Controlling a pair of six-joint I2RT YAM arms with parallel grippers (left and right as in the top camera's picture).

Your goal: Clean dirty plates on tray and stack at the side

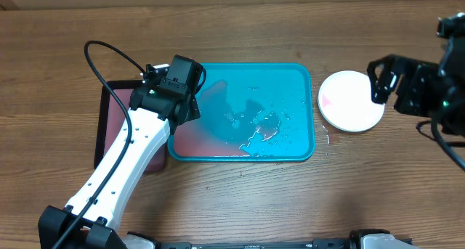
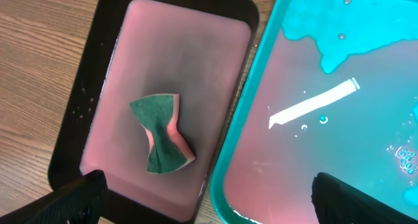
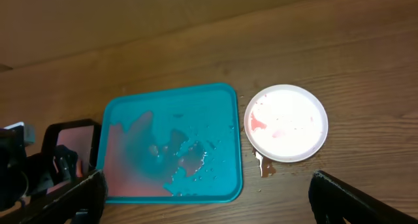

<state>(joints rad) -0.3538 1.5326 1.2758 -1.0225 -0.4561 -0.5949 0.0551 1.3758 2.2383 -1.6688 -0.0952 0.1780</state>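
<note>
The turquoise tray (image 1: 301, 75) lies mid-table, wet, with pinkish water pooled at its left end; no plate lies on it. One white plate (image 1: 352, 102) sits on the table just right of the tray, with a red smear at its left (image 3: 258, 123). The light blue and lime green plates do not show. My left gripper (image 1: 187, 107) hangs open and empty over the tray's left rim (image 2: 235, 139). My right gripper (image 1: 383, 82) is open and empty, high above the plate's right edge; its view takes in the plate (image 3: 287, 123) and the tray (image 3: 225, 152).
A black-rimmed pinkish tray (image 1: 109, 118) lies left of the turquoise one and holds a crumpled green and pink sponge (image 2: 162, 134). A small reddish puddle (image 3: 264, 165) sits on the wood below the white plate. Bare wooden table surrounds everything.
</note>
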